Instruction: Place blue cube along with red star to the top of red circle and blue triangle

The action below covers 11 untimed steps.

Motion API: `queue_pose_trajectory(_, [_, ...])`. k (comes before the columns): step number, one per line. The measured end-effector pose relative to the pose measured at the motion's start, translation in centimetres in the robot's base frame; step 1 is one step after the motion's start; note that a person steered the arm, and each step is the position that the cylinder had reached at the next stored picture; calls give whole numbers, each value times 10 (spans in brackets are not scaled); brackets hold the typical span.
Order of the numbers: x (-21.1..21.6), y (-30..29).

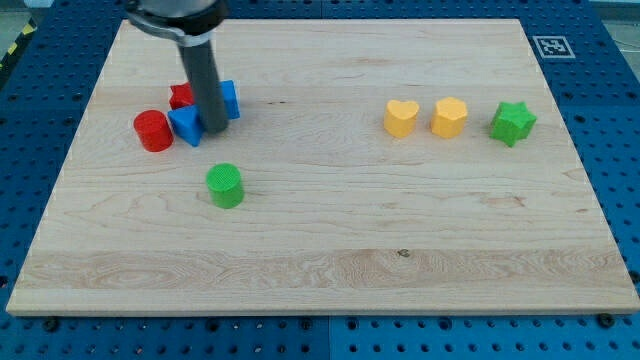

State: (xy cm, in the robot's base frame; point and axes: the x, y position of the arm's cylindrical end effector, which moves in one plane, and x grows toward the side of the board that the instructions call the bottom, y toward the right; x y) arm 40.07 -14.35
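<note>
Camera view
Landmark: red circle [153,131], a short red cylinder near the board's [320,265] left edge in the view. All places below are given relative to it.
Blue triangle: [185,126] just right of the red circle, touching or nearly touching it.
Red star: [182,96] up and right of the red circle, above the blue triangle; partly hidden by the rod, so its shape is only partly made out.
Blue cube: [229,100] further right and slightly up, beyond the rod; its left part is hidden.
My tip: [214,130] right of the red circle, just past the blue triangle and below-left of the blue cube. Contact with either cannot be told.
Hand state: no jaws or fingers on this rig; the rod grasps nothing and can only push.
Step in hand: judged as late. Red star and blue cube already lie on the upper side of the red circle and blue triangle; the work appears to be final closing-up.
Next move: judged to call for a short nudge on the blue cube toward the red star, without driving the tip into the blue triangle.
Obstruction: the blue triangle itself is nearest to the tip and easily displaced.
Green cylinder: [225,185] down and right of the red circle, apart from the group.
Yellow heart: [401,118] far right, well apart.
Yellow block: [449,117] beyond the heart; shape unclear.
Green star: [512,122] farthest right.
</note>
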Motion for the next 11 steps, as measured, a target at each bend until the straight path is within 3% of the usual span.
queue_pose_trajectory(1, [0,-6])
queue_pose_trajectory(2, [-2,31])
queue_pose_trajectory(3, [-9,113])
queue_pose_trajectory(4, [-29,140])
queue_pose_trajectory(5, [-42,130])
queue_pose_trajectory(9, [-28,2])
queue_pose_trajectory(10, [-34,9])
queue_pose_trajectory(11, [-54,61])
